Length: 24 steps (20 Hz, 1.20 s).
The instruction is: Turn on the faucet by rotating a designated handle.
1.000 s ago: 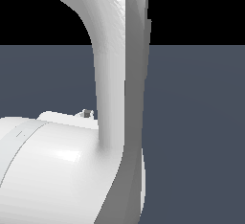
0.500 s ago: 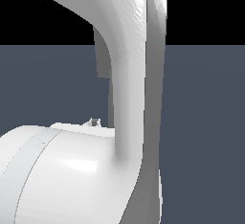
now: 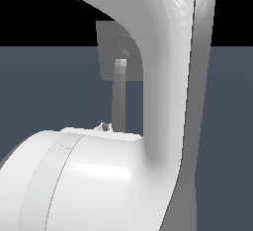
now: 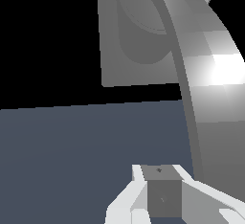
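The faucet (image 3: pixel 107 52) is a matte grey square plate with raised round rings, and my white arm hides part of it in the exterior view. Its handle (image 3: pixel 119 101) is a slim grey bar hanging down from a paler rounded end at the rings. In the wrist view the faucet plate (image 4: pixel 129 60) stands ahead. There the handle (image 4: pixel 206 84) sweeps close past my gripper (image 4: pixel 160 177) on one side. The fingers (image 4: pixel 162 196) show no gap and hold nothing. I cannot tell whether they touch the bar.
My glossy white arm (image 3: pixel 168 77) fills the exterior view's right and its lower half. A dark blue-grey floor (image 4: pixel 72 151) spreads below the faucet. A small grey nub (image 3: pixel 105 126) pokes up over the arm's big round link.
My arm has shifted toward the exterior view's right. The faucet plate and the hanging handle, hidden behind it a second ago, now show.
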{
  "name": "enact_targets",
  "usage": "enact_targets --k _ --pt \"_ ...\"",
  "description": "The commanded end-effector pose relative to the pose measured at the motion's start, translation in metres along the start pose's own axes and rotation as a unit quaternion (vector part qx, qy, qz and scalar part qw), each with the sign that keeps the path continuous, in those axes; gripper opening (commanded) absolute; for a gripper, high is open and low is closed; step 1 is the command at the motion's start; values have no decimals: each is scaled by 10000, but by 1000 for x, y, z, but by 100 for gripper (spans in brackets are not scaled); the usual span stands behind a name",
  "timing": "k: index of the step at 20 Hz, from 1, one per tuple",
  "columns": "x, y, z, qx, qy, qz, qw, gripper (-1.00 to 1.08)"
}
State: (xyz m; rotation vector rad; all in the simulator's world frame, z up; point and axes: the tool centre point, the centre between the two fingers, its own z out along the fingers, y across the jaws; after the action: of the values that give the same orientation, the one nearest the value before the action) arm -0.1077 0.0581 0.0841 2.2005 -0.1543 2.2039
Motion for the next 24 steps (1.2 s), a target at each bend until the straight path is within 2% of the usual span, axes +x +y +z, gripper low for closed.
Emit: enact_targets --k 1,24 --pt "1 15 1 -52 9 -16 10000 -100" --pt "8 100 0 -53 5 -23 10000 -100"
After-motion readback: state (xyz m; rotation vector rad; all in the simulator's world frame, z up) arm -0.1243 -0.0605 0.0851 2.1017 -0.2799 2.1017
